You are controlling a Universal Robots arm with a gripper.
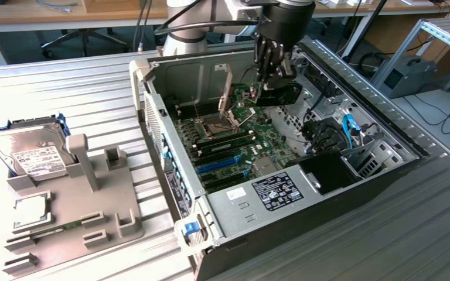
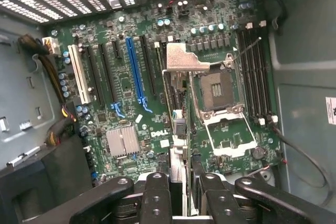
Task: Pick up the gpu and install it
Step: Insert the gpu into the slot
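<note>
1x gpu, off the desk, clamped in the fingers inside the open PC case. The card hangs edge-down over the motherboard, toward the rear of the case. In the wrist view it shows edge-on, running from between the fingers out to its silvery bracket. Its edge lies between the row of expansion slots and the CPU socket. Can't tell whether it touches the board.

Fingers: partly closed, one on each face of the card, gripping it.

Board count:
- 1 long blue slot
- 1 white slot, with black slots between the white and the blue
- 1 CPU socket, latch frame up, empty
- 4 memory slots beside the socket
- 1 finned silver heatsink

The case lies on its side on the ribbed metal desk, side panel off. It holds the motherboard and a labelled power supply at the near end.

At the exterior view's left, well apart from the case, 1 grey fixture holds 1 hard drive, white label up, in a blue-edged cradle.
</note>
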